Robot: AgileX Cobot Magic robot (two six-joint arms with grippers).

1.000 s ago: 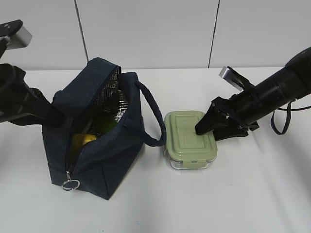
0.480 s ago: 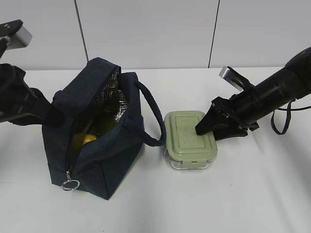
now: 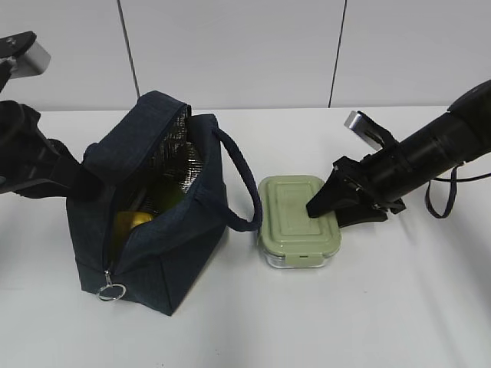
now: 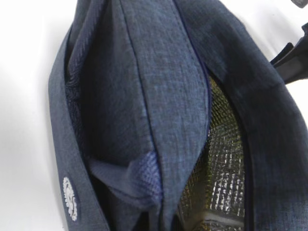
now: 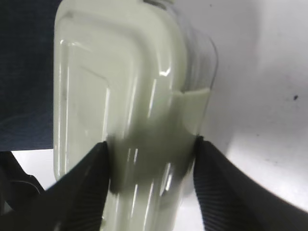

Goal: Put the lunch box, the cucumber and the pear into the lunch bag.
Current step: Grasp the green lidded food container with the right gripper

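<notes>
The navy lunch bag (image 3: 165, 245) stands open at the left and shows its foil lining (image 4: 221, 163). The yellow pear (image 3: 132, 222) and the green cucumber (image 3: 167, 195) lie inside it. My left gripper (image 3: 86, 182) holds the bag's left flap (image 4: 159, 86); its fingers are hidden by bunched fabric. The lunch box (image 3: 298, 218) with its sage-green lid sits on the table right of the bag. My right gripper (image 3: 322, 213) is closing on its right end. In the right wrist view the gripper (image 5: 151, 163) has a finger on each side of the box (image 5: 120, 96).
The bag's padded handle (image 3: 239, 180) loops out toward the lunch box and nearly touches it. The zipper's ring pull (image 3: 112, 291) hangs at the bag's front corner. The white table (image 3: 368, 322) runs back to a white panelled wall.
The lunch box has shifted slightly left toward the bag, with my right gripper on it. The right arm has moved with it. The left arm and the bag have not moved.
</notes>
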